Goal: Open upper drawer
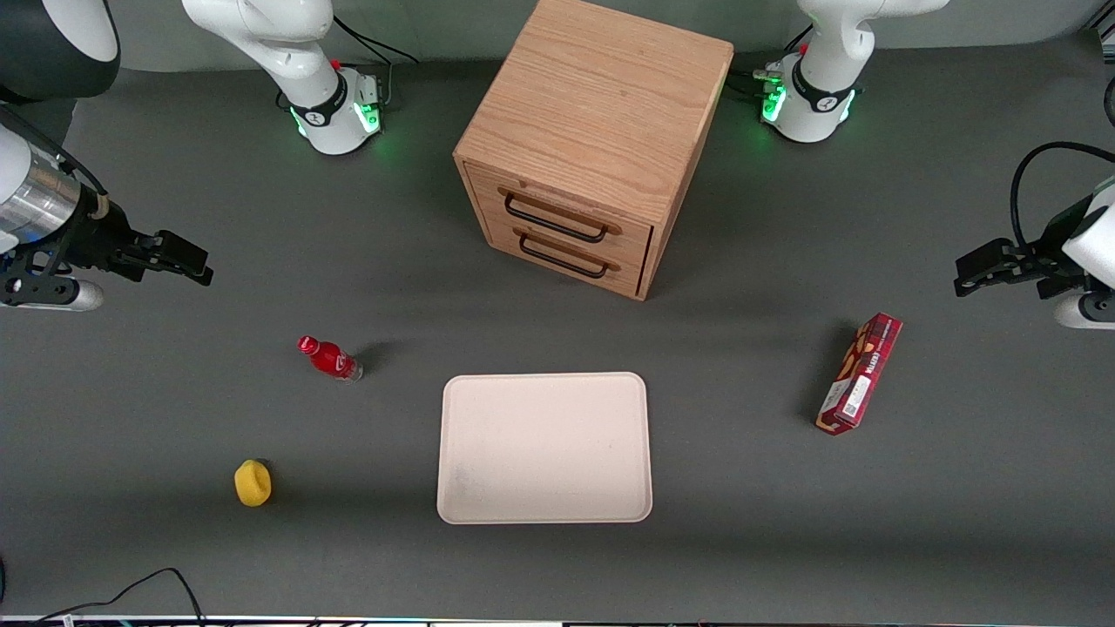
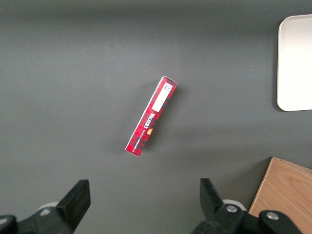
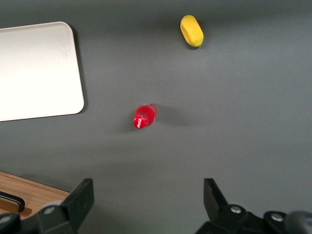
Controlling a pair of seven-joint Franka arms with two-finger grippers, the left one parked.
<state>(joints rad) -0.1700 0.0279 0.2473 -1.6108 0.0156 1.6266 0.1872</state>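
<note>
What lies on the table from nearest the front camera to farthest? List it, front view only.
Yellow object → tray → red box → red bottle → wooden cabinet. The right arm's hand, open, hovers at the working arm's end.

A dark grey table (image 1: 958, 522) carries everything. A boxy wooden cabinet (image 1: 601, 113) stands on it, farthest from the front camera, with its upper drawer (image 1: 557, 209) shut and facing that camera. Nearer the camera, in front of the cabinet, lies a pale rectangular tray (image 1: 545, 448), flat on the table. A small red bottle (image 1: 329, 358) stands toward the working arm's end, beside the tray, and a yellow lump (image 1: 253, 482) lies nearer the camera than the bottle. A red box (image 1: 859, 374) lies toward the parked arm's end, well apart from the tray. The gripper (image 1: 199, 266) hangs above the working arm's end of the table, fingers spread apart.
</note>
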